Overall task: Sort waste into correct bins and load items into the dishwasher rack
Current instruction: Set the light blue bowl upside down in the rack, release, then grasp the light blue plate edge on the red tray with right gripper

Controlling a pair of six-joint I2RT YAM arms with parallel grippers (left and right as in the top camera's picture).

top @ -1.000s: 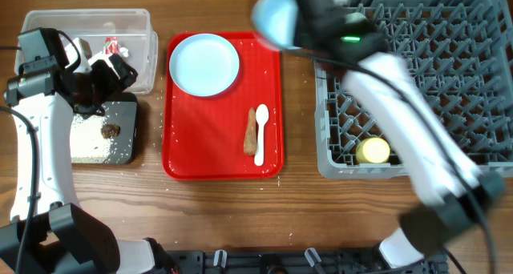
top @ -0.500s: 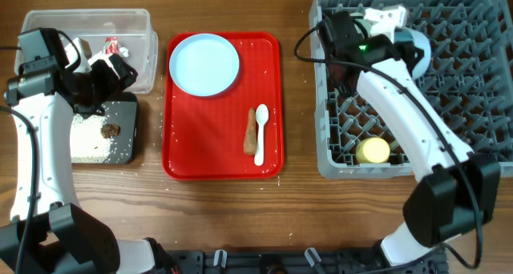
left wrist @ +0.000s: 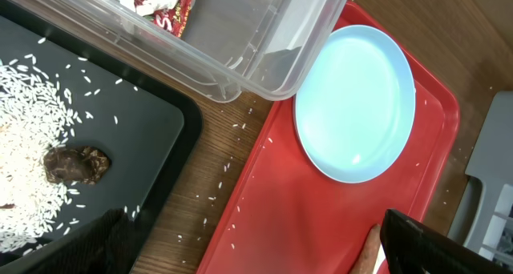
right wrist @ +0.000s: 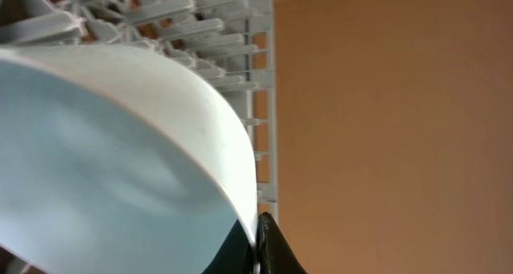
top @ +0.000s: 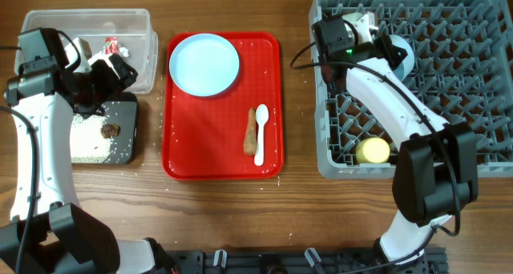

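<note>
My R gripper (right wrist: 257,245) is clamped on the small pale blue bowl's (top: 401,54) rim, over the rack (top: 457,90). L gripper (left wrist: 264,242) is spread wide, nothing in it (wrapper (left wrist: 164,6) print in the tub (left wrist: 264,42) is unreadable tbh).

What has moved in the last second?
The right gripper, carrying the small pale blue bowl, swung right from above the red tray's far corner to over the dishwasher rack. Left arm, plate, spoon, stick and yellow cup stayed put.

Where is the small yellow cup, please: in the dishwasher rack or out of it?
In it. The overhead view shows the yellow cup inside the walls of the dishwasher rack, near a corner.
</note>
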